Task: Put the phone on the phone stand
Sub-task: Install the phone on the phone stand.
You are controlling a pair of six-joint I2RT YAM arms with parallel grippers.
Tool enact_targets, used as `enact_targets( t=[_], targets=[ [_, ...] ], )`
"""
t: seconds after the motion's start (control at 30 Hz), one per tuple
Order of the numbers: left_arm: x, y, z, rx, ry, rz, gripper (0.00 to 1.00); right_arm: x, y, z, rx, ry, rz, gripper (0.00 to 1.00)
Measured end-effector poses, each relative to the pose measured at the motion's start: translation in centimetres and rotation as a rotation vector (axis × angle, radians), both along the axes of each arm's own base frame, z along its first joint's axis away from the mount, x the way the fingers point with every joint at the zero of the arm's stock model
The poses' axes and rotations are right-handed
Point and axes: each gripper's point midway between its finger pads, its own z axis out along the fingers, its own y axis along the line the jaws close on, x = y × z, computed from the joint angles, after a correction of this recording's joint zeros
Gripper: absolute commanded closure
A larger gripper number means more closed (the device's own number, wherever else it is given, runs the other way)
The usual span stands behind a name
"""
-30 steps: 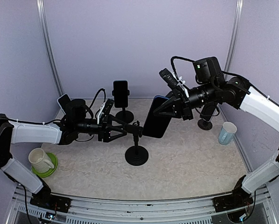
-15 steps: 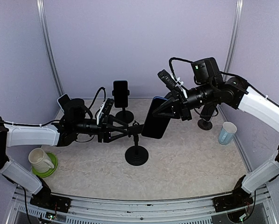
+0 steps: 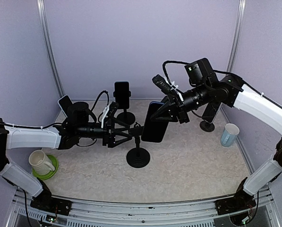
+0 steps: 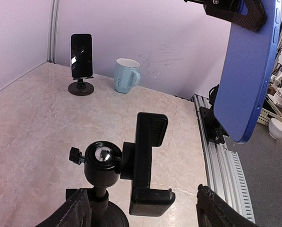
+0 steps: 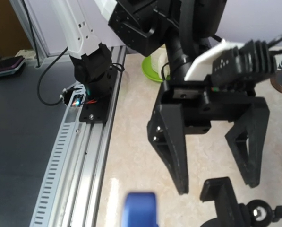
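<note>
The black phone stand (image 3: 138, 157) stands mid-table, its clamp head (image 4: 148, 161) empty on a ball joint. My left gripper (image 3: 129, 134) is open, its fingers (image 4: 215, 208) wide apart on either side of the stand's head and stem without gripping it. My right gripper (image 3: 171, 111) is shut on the top of the blue phone (image 3: 155, 124), holding it upright in the air just right of and above the clamp. The phone's blue back fills the upper right of the left wrist view (image 4: 247, 71). Its blurred upper end shows in the right wrist view (image 5: 140, 210).
A second stand with a dark phone (image 3: 122, 97) is at the back. Another phone (image 3: 64, 101) is at the back left. A third stand (image 3: 207, 124) and a light blue mug (image 3: 229, 135) are on the right. A white mug on a green saucer (image 3: 40, 163) is front left.
My right arm has carried the blue phone leftward, closer to the stand's clamp. My left gripper has edged slightly right around the stand's head.
</note>
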Motion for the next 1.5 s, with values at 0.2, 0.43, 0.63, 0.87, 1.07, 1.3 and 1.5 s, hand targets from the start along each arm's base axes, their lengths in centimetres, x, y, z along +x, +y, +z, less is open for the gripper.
enact_targets(
  t=[0.2, 0.43, 0.63, 0.87, 1.07, 1.3, 1.5],
  targets=[
    [-0.1, -0.5, -0.7, 0.014, 0.008, -0.006, 0.36, 0.5, 0.6, 0.6, -0.002, -0.026, 0.017, 1.00],
    [-0.2, -0.7, -1.3, 0.023, 0.015, -0.015, 0.44, 0.3, 0.5, 0.2, -0.017, -0.028, 0.025, 1.00],
    [-0.3, -0.8, -0.6, 0.012, -0.006, -0.035, 0.50, 0.2, 0.4, 0.0, -0.024, -0.029, 0.028, 1.00],
    [-0.4, -0.9, -0.4, 0.010, -0.029, -0.050, 0.60, 0.2, 0.4, -0.1, -0.027, -0.032, 0.031, 1.00],
    [-0.6, -0.9, -0.5, 0.014, -0.035, -0.060, 0.52, 0.1, 0.3, -0.3, -0.034, -0.029, 0.033, 1.00],
    [-0.6, -0.9, -0.7, 0.022, -0.036, -0.061, 0.54, 0.3, 0.5, -0.7, -0.046, -0.025, 0.040, 1.00],
    [-0.6, -0.8, -0.6, 0.021, -0.037, -0.060, 0.55, 0.4, 0.7, -0.5, -0.044, -0.030, 0.044, 1.00]
  ],
)
